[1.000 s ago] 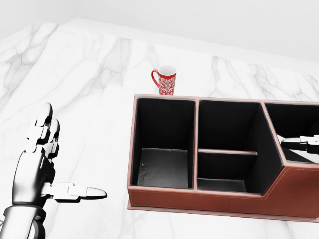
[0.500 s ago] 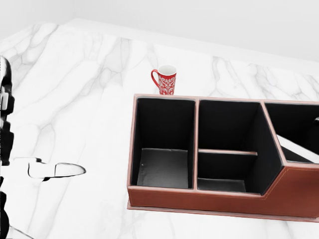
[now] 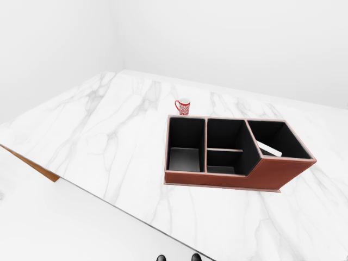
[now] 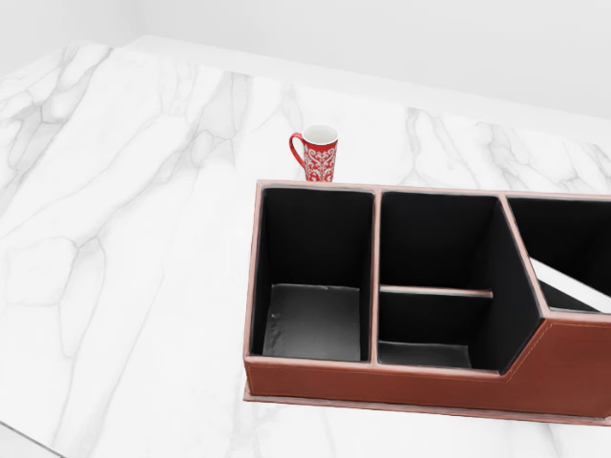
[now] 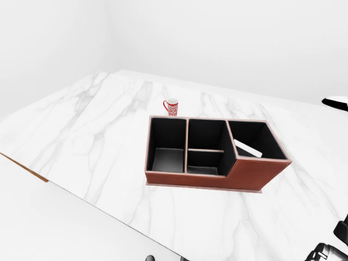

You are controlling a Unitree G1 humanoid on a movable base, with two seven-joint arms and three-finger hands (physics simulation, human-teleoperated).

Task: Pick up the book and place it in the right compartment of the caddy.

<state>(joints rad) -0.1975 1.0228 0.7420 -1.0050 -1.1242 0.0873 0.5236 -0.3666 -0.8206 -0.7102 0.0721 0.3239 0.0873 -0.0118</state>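
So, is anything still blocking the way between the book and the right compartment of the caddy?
Nothing visible: the white book already leans inside the right compartment of the red-brown leather caddy.

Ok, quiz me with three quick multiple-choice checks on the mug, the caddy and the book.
1. In the head view, the mug stands:
A. inside the caddy
B. just above the caddy's top left corner
C. below the caddy

2. The caddy's outside is:
A. reddish brown
B. blue
C. white

3. The book is:
A. flat on the table
B. held in a robot hand
C. leaning tilted in the right compartment

Answers:
1 B, the mug stands on the marble behind the rim.
2 A, the caddy wall is reddish brown with a black lining.
3 C, the book slants against the compartment's dark wall.
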